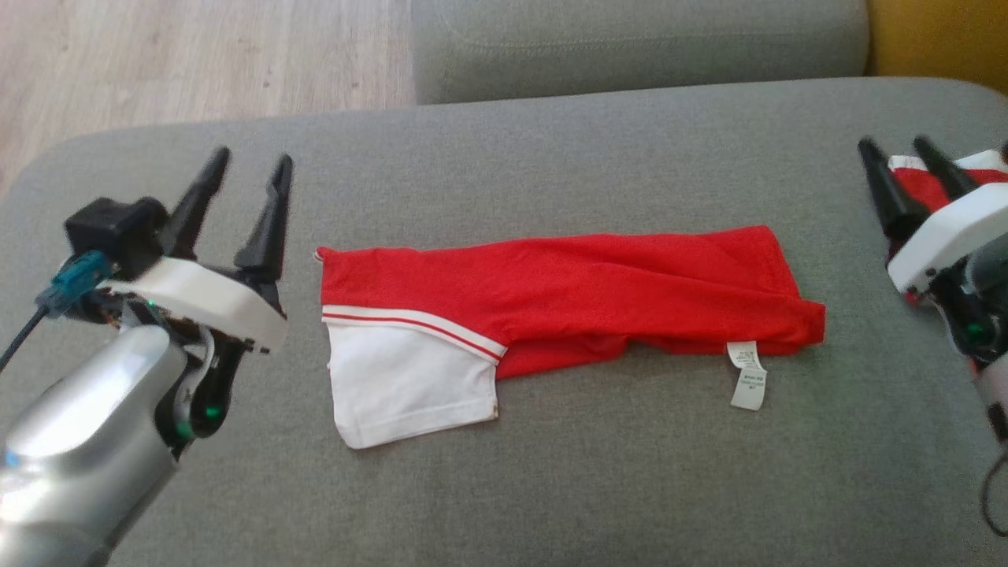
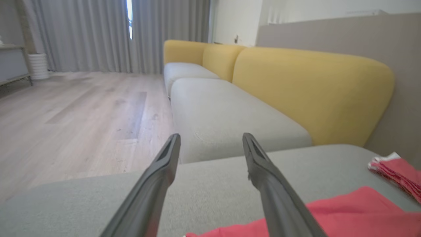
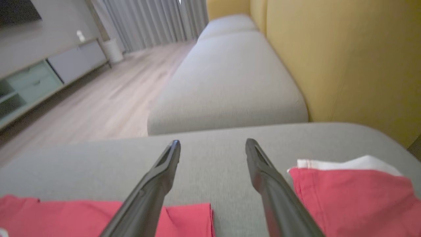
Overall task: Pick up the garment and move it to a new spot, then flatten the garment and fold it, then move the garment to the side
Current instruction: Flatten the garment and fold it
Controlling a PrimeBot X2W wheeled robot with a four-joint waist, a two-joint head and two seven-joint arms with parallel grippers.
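A: Which step is this?

B: The folding, I'd say. The red jersey garment point(image 1: 567, 283) lies as a long narrow band across the middle of the grey fabric sofa cushion point(image 1: 551, 488). Its white sleeve point(image 1: 402, 386) pokes out at the left end and a white care label point(image 1: 746, 376) hangs near the right.

A: And the hands?

B: Both are spread wide and pinching nothing. The left hand point(image 1: 253, 157) hovers just beside the sleeve end. The right hand point(image 1: 894, 143) is well off the other end, near a second red-and-white folded cloth point(image 3: 348, 197).

A: Next move?

B: Probably each hand comes in on an end, then one end is carried over the other. The cloth looks thin and slightly rumpled, so the corners want a clean pinch.
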